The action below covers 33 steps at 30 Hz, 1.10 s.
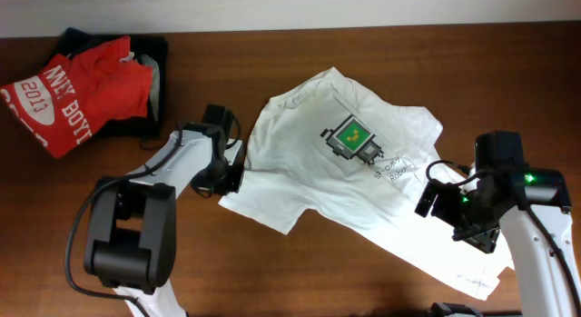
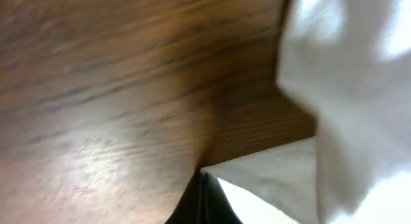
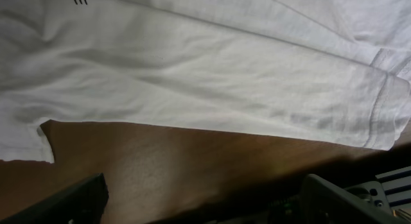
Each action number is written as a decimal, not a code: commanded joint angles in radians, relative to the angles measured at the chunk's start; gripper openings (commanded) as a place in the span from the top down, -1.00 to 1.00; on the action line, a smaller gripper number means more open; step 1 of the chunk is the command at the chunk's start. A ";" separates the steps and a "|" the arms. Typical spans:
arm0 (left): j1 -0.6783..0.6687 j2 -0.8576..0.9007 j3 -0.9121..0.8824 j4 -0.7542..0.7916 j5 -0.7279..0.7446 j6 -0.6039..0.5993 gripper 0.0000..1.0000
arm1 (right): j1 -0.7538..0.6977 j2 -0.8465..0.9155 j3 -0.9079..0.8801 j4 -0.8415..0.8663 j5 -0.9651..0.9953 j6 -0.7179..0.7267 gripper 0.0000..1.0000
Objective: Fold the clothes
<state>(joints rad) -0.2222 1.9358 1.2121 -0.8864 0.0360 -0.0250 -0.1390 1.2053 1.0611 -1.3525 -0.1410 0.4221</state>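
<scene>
The white T-shirt lies spread on the wooden table, its green-and-black print facing up. My left gripper is at the shirt's left sleeve edge. In the left wrist view its fingers are pressed together, with a corner of white cloth starting right at their tips. My right gripper hovers at the shirt's right side. In the right wrist view its fingers are wide apart over bare table, with the shirt's edge just ahead of them.
A red shirt with "2013" lettering hangs over a black bin at the back left. The table's front edge runs close below both arms.
</scene>
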 commanded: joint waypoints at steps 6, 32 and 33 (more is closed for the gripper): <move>0.135 -0.282 -0.010 -0.129 -0.235 -0.207 0.99 | -0.007 -0.005 0.004 0.001 0.130 0.137 -0.97; 0.310 -0.339 -0.014 -0.162 -0.075 -0.206 0.99 | 0.060 0.145 -0.508 0.348 -0.092 0.269 -0.57; 0.310 -0.339 -0.014 -0.162 -0.076 -0.207 0.99 | 0.060 0.145 -0.509 0.349 -0.091 0.277 -0.57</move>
<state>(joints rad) 0.0818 1.6192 1.2072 -1.0504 -0.0483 -0.2256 -0.0853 1.3514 0.5667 -1.0080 -0.2306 0.6731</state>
